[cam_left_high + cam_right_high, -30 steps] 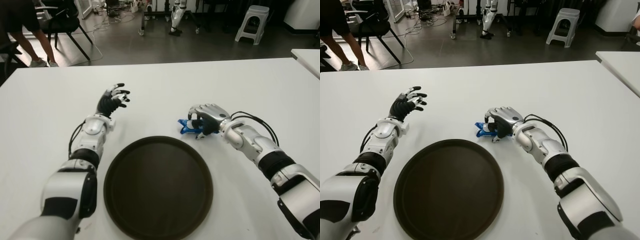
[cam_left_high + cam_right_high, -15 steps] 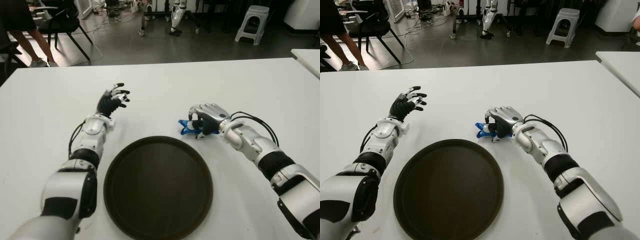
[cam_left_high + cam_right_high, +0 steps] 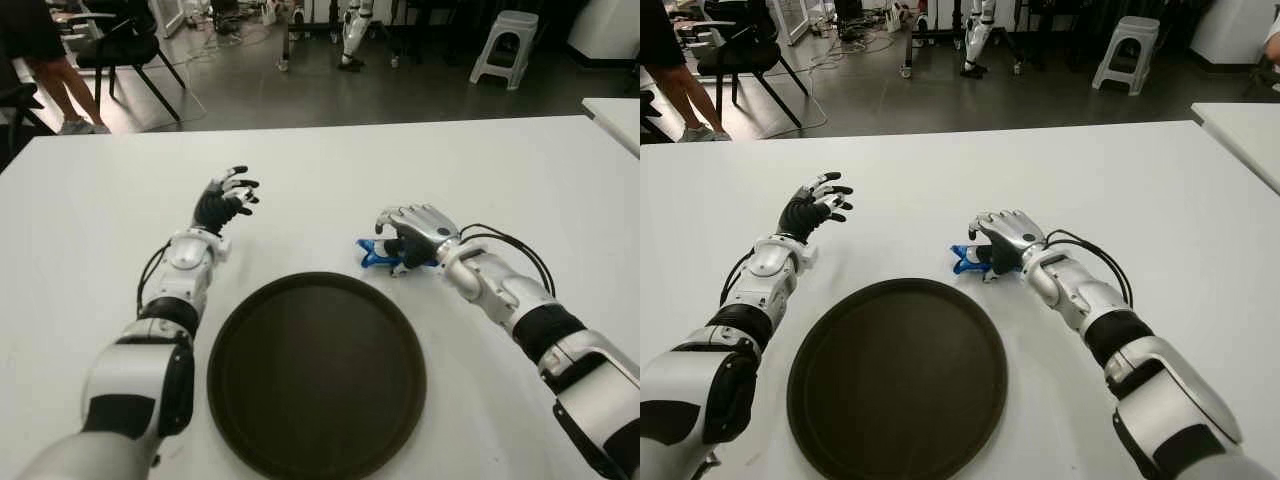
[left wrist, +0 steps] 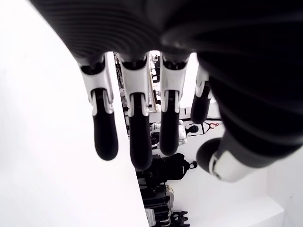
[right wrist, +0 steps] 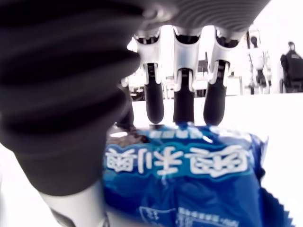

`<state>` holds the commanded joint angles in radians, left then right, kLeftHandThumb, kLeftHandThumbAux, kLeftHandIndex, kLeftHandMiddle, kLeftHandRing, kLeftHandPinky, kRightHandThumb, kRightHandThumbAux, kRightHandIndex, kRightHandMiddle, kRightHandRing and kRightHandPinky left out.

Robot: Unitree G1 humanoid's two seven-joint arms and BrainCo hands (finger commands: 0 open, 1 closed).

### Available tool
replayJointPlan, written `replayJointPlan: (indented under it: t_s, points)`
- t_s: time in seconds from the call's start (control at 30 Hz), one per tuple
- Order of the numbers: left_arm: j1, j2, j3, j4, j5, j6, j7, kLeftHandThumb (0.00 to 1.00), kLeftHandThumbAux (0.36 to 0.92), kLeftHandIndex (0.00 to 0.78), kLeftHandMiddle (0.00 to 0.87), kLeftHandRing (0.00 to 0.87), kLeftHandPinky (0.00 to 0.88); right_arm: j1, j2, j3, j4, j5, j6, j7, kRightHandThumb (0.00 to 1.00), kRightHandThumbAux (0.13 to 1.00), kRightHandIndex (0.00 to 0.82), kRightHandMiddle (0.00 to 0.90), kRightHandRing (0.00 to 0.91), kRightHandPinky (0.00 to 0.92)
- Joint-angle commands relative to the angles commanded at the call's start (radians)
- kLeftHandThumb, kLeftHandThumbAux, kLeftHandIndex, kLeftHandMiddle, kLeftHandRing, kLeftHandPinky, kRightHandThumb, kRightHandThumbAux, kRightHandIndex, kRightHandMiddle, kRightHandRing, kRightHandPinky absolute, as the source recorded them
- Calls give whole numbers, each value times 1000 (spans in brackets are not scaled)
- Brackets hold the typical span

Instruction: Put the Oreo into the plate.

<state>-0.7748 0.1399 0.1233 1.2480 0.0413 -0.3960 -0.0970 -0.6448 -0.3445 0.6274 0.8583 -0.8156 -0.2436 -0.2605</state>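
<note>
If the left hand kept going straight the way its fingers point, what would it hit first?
Probably nothing: the left hand is open, its fingers aimed across bare table toward the far edge. The Oreo pack and plate lie off that line. Depth is uncertain.

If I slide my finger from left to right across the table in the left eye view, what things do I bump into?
Left robot hand with spread black fingers → round dark brown plate → blue Oreo packet → right robot hand, curled over the packet.

The packet (image 3: 374,254) is bright blue with white lettering. The round plate (image 3: 316,373) is dark brown. The table (image 3: 90,210) is plain white. Both hands, left (image 3: 222,201) and right (image 3: 410,236), are silver-grey with black fingertips.
</note>
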Motion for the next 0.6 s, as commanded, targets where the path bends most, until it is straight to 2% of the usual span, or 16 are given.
replayJointPlan:
  t_s: [0.3,0.6]
  points:
    - [1,-4,7,-1,-9,3,-7,228,682,180,310,373,436,-3,3,-6,19,5,-8,-55,67,895,541,684,681,666]
    - [0,-5,11,-1,-12,6,-7,229,677,186,317,378,435,-4,0,-11,16,14,-9,-36,70,899,579,734,747,741]
